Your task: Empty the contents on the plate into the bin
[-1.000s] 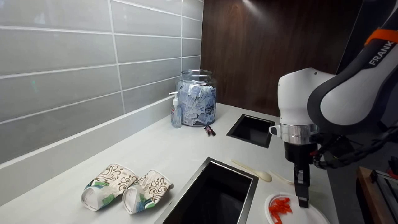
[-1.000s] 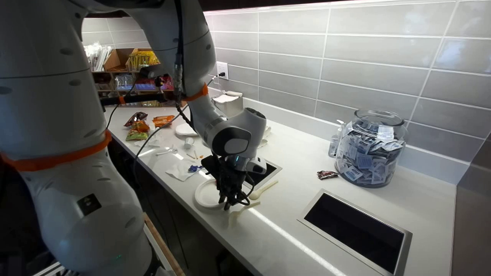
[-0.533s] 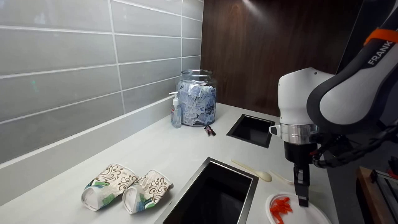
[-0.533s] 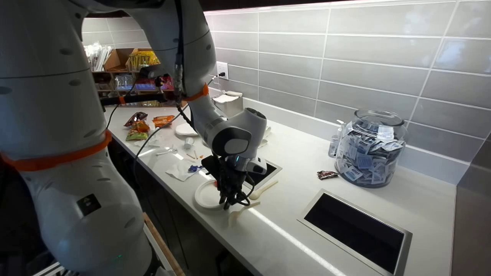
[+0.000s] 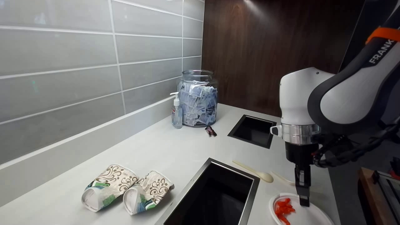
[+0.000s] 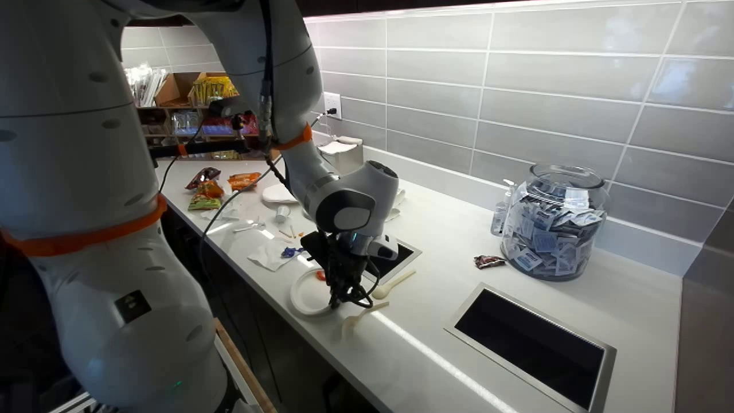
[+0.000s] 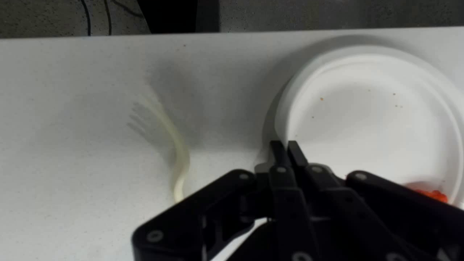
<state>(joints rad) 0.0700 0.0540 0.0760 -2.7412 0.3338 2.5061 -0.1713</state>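
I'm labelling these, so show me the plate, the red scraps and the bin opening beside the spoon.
Plate (image 7: 366, 130), wrist view: its flat inner floor.
Red scraps (image 5: 283, 207), in an exterior view: middle of the pile.
Bin opening (image 5: 250, 200), in an exterior view: its metal rim.

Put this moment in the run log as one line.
gripper: shut on rim of white plate | red scraps: on plate | pale fork: beside plate, apart | emptying: not yet done

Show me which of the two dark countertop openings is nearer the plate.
The bin, the opening beside the plate; the other opening lies farther off, near the large glass jar and dark wood panel.
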